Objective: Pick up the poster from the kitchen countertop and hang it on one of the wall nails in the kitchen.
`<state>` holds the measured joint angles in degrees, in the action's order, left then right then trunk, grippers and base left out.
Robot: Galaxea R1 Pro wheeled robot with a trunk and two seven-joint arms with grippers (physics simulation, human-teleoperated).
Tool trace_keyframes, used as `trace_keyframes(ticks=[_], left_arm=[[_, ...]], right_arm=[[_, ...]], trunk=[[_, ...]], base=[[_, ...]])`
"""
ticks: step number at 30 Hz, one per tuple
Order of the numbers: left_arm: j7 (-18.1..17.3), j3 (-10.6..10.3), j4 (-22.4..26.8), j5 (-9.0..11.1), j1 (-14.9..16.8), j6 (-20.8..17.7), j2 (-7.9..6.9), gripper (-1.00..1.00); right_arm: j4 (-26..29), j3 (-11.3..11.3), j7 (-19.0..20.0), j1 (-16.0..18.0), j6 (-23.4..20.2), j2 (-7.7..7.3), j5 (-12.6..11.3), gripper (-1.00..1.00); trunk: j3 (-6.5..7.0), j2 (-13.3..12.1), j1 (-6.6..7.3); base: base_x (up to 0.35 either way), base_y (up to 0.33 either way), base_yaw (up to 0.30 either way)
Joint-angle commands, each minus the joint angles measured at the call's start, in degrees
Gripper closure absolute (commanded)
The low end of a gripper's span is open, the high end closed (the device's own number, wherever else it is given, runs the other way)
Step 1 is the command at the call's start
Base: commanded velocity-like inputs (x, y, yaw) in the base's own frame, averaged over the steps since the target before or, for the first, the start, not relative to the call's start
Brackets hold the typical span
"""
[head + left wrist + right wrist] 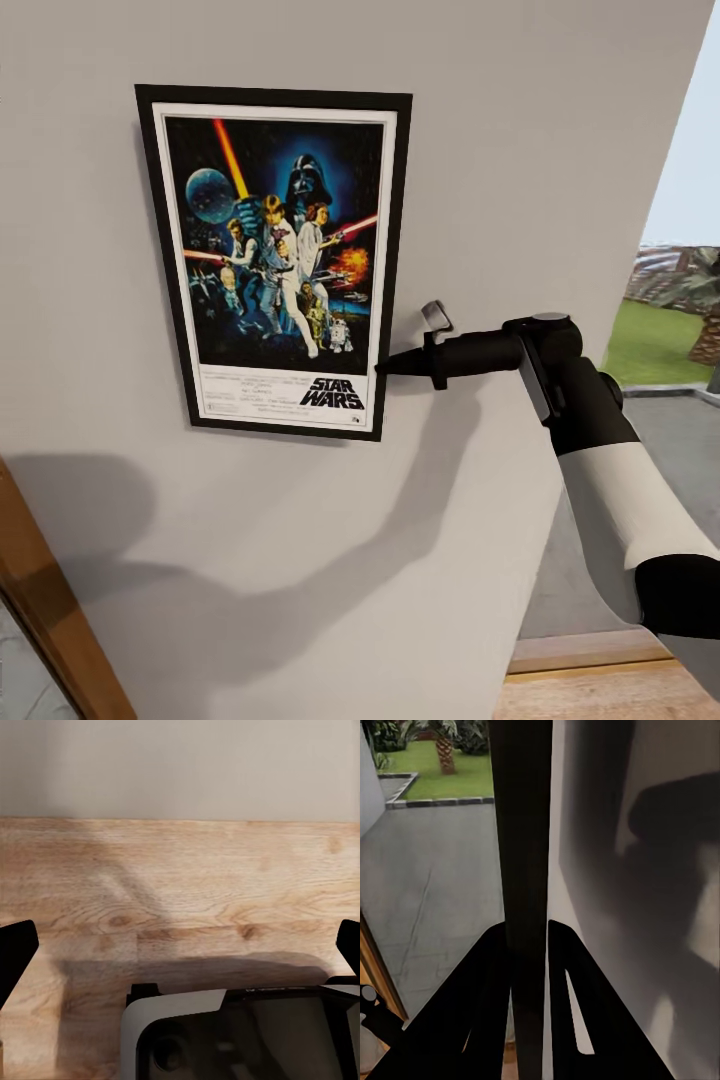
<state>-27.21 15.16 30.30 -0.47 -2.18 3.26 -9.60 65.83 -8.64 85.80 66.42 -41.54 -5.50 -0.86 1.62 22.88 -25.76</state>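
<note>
Right gripper (pixel 385 367) pinches the poster (pixel 275 255) by its lower right frame edge, pressing it flat against the wall (pixel 500 150), probably seating it on a hidden nail; left gripper (pixel 180 945) hangs wide open.

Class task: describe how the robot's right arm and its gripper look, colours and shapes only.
The right arm has a white forearm shell between black segments, ending in a rounded black wrist housing. From it runs a slim black cylinder that tapers to the right gripper. Its fingers are flat, black and wedge-shaped, with a long slot cut through one.
</note>
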Motion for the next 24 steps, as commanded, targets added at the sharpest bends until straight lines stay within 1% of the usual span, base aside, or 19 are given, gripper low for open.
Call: trace_keyframes(ticks=[1, 8, 24], left_arm=[[-0.3, 0.2, 0.0, -0.1, 0.0, 0.1, 0.02, -1.00], [-0.3, 0.2, 0.0, -0.1, 0.0, 0.1, 0.02, -1.00], [-0.2, 0.2, 0.0, -0.1, 0.0, 0.1, 0.02, -1.00]], right_arm=[[0.0, -0.1, 0.2, 0.0, -0.7, -0.04, -0.1, 1.00], [0.0, -0.1, 0.2, 0.0, -0.7, -0.04, -0.1, 1.00], [0.0, -0.1, 0.2, 0.0, -0.7, -0.04, -0.3, 1.00]], trunk=[[-0.01, 0.0, -0.02], [-0.01, 0.0, -0.02], [-0.01, 0.0, -0.02]], base=[[0.000, 0.143, 0.000], [0.000, 0.087, 0.000], [0.000, 0.007, 0.000]])
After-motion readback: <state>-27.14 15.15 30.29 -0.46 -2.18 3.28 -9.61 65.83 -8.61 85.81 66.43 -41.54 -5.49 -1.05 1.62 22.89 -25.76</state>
